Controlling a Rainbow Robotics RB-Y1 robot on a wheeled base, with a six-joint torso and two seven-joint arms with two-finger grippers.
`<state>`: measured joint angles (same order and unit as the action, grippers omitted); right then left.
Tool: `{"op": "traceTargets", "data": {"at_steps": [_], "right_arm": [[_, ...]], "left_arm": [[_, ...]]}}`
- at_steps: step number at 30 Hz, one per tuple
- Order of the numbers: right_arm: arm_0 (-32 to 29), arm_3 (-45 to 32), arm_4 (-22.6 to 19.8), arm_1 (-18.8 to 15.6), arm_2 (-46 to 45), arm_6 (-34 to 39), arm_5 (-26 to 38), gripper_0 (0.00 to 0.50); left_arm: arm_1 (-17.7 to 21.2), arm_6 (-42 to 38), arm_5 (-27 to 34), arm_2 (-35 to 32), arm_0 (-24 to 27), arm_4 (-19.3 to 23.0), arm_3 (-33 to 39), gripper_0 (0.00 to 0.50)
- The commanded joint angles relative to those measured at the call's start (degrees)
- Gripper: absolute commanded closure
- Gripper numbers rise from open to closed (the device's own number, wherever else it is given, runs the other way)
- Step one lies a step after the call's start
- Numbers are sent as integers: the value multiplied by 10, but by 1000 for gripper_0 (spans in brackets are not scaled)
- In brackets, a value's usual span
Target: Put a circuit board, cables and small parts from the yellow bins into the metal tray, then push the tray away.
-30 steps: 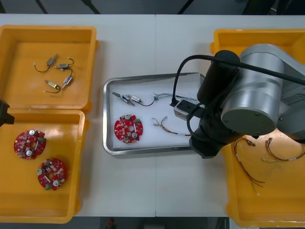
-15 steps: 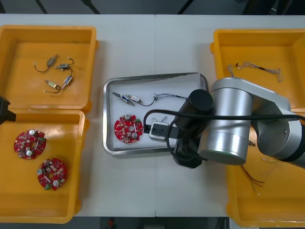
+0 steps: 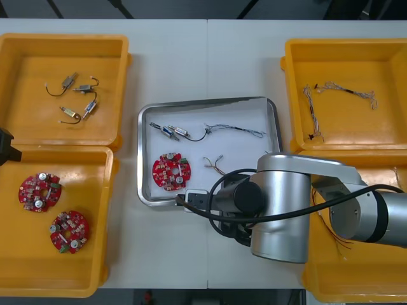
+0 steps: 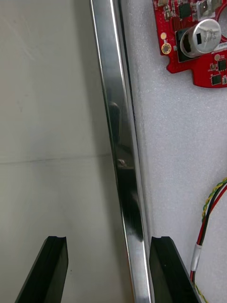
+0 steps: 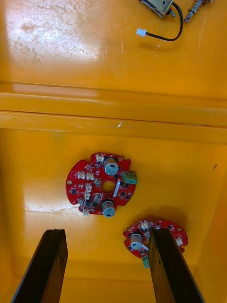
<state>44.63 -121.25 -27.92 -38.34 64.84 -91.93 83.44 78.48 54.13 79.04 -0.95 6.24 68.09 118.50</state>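
In the front view the metal tray [image 3: 145, 159] sits mid-worktop between the yellow bins [image 3: 122, 89], white inside. In it lie a circuit board [image 3: 171, 171] toward its near left corner, a small metal part [image 3: 170, 131] with a black lead toward its far left corner, a twisted blue and white cable [image 3: 236, 129] along its far edge, and a red and yellow cable [image 3: 215, 163] near its middle. The right arm [image 3: 286, 210] lies across the tray's near right corner. In the right wrist view the right gripper [image 4: 106, 270] stands wide open and grips nothing, its fingers [image 4: 49, 267] straddling the tray's near rim: one over the bare worktop [image 4: 47, 118], the other over the white inside, just beside the red and yellow cable. In the left wrist view the left gripper [image 5: 106, 265] hovers, equally wide open and empty, over the left near bin [image 5: 47, 156], where two spare boards [image 5: 101, 184] lie, one partly behind a finger.
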Motion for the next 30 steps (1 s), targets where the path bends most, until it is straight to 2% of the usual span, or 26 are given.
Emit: {"op": "traceTargets", "data": {"at_steps": [1,9,10,11,12,13,14,22,30], "right_arm": [[20,25,12,33,6,-1,-18,0],[26,70,14,67,6,-2,-23,0],[27,73,14,69,6,-2,-23,65],[27,75,14,70,6,-2,-23,220],[26,76,14,70,6,-2,-23,327],[27,77,14,70,6,-2,-23,486],[26,77,14,70,6,-2,-22,500],[28,77,17,65,6,-4,-22,500],[52,77,47,62,5,-11,-28,500]], "left_arm": [[26,-41,-6,-20,-6,4,12,0],[26,-41,-6,-20,-6,4,12,0],[26,-41,-6,-20,-6,4,12,0],[26,-41,-6,-20,-6,4,12,0],[26,-41,-6,-20,-6,4,12,0],[26,-41,-6,-20,-6,4,12,0],[26,-41,-6,-20,-6,4,12,0],[26,-41,-6,-20,-6,4,12,0],[26,-41,-6,-20,-6,4,12,0]]}}
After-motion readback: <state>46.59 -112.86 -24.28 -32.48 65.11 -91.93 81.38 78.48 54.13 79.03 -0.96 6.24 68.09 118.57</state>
